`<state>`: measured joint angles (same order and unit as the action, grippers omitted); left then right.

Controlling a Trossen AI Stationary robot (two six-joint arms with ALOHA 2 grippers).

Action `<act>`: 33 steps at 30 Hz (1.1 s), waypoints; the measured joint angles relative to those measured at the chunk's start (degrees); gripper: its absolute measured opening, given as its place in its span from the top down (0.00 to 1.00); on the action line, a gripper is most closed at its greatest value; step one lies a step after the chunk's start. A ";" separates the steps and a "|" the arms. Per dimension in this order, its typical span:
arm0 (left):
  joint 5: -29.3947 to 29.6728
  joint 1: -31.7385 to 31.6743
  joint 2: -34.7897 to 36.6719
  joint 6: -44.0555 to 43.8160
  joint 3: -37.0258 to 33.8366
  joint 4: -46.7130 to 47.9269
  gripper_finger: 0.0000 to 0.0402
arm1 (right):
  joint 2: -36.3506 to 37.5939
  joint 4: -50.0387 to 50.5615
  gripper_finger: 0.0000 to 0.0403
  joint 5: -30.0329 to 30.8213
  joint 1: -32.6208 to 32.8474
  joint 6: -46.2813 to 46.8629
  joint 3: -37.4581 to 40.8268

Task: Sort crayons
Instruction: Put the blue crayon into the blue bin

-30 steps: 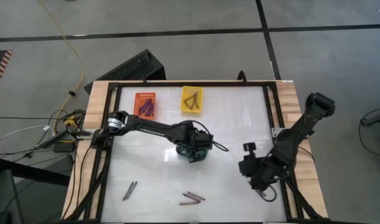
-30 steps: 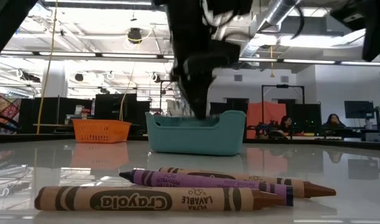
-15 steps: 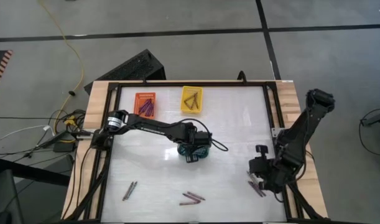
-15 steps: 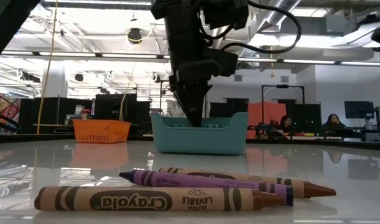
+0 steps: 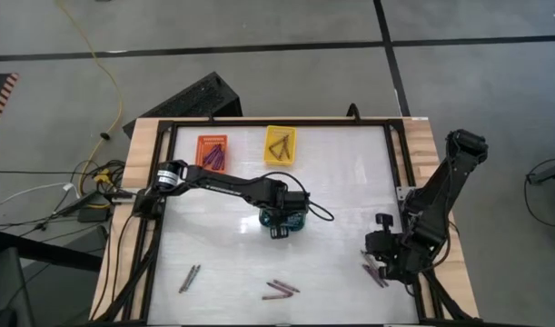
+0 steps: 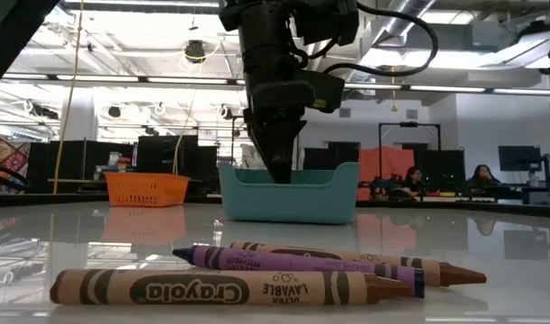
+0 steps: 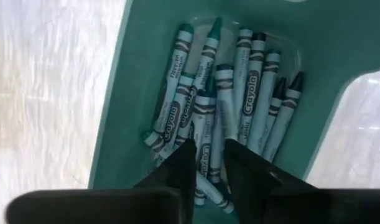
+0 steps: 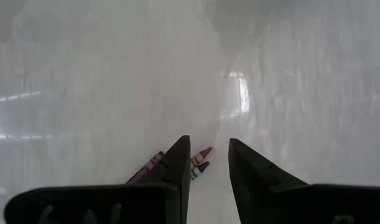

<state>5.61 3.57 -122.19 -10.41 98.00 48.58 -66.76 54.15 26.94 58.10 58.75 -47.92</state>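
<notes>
**Dropping teal crayon into teal basket; right arm lining up on next group**

Sorting by colour is driving the layout: orange basket [image 5: 213, 153] at far-left back of the bench [image 5: 350, 191] is holding purple crayons, yellow basket [image 5: 280, 145] next to it has brown ones, and the teal basket [image 5: 282, 221] mid-bench is taking the teal-grey ones. Loose crayons are lying along the near edge: a pair at near left [image 5: 189, 278], a small group near centre [image 5: 281, 289], w/ purple and brown ones close up in low view [image 6: 297, 261].

Left gripper [image 7: 209, 163] is reaching out from the left side, elbow extended, wrist pointing straight down into the teal basket. Its fingers [image 7: 177, 167] are standing narrowly parted just above the teal crayon pile [image 7: 227, 99]; nothing is visibly pinched between them, so prob. mid-release.

Right gripper [image 8: 206, 163] is folding down near the right edge of the bench, wrist low over a small cluster of crayons [image 5: 375, 272]. Its fingers are sitting partly apart, empty, w/ brown and teal tips [image 8: 201, 159] showing in the gap and a purple one [image 8: 146, 167] just beside — approx. lined up for a pick.
</notes>
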 joint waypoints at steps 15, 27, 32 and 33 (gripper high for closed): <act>-0.44 3.64 5.35 0.80 2.21 2.46 0.64 | -0.20 -1.03 0.74 -2.49 4.16 14.70 0.00; 2.84 13.79 12.76 5.71 2.21 -0.12 0.65 | -12.33 -3.80 0.74 -8.69 6.76 24.44 -1.10; 4.25 17.16 12.76 5.87 2.21 -0.07 0.65 | -16.72 -3.31 0.74 -9.49 5.66 24.41 -2.72; 4.32 17.58 12.76 5.83 2.21 -0.06 0.65 | -17.32 -3.12 0.74 -9.84 5.38 24.42 -2.78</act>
<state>9.93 21.15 -109.43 -4.57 100.20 48.52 -84.08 51.04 17.09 63.48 83.17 -50.70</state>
